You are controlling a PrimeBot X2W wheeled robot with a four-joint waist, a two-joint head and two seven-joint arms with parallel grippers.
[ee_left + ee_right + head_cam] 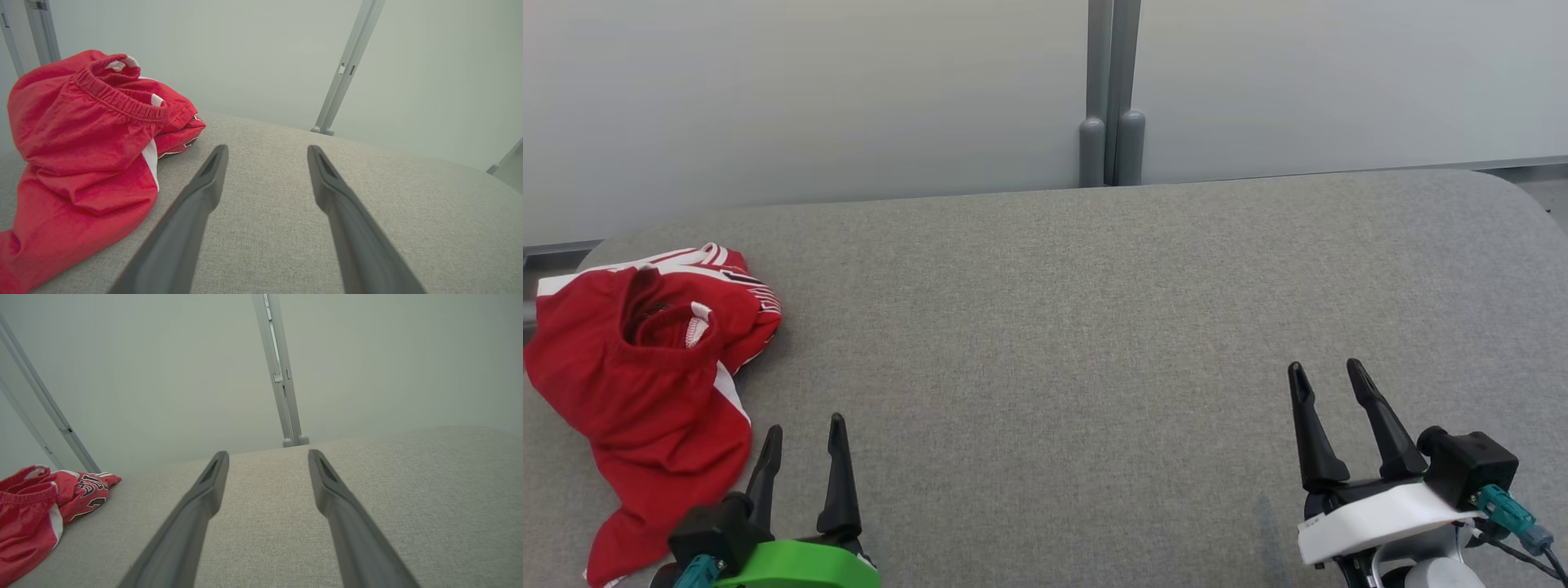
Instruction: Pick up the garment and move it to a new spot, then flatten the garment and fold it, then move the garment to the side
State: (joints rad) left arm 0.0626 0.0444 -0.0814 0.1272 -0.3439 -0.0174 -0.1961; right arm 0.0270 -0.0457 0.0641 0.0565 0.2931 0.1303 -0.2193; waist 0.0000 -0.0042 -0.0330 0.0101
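Currently, no stage of the task is complete. The red basketball shorts [645, 384] lie crumpled in a heap at the far left of the grey fabric-covered table [1054, 327], elastic waistband uppermost. The left gripper [805, 425] sits just beside the heap, its fingers spread and empty. The right gripper [1325, 366] is well apart on the right, likewise spread and empty. Outstanding steps: grasp and relocate the shorts, flatten, fold, move aside.

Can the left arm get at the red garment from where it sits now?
Probably yes. The left gripper is open, close beside the crumpled red garment on the grey table, with nothing between them; it would need to swing to its left.
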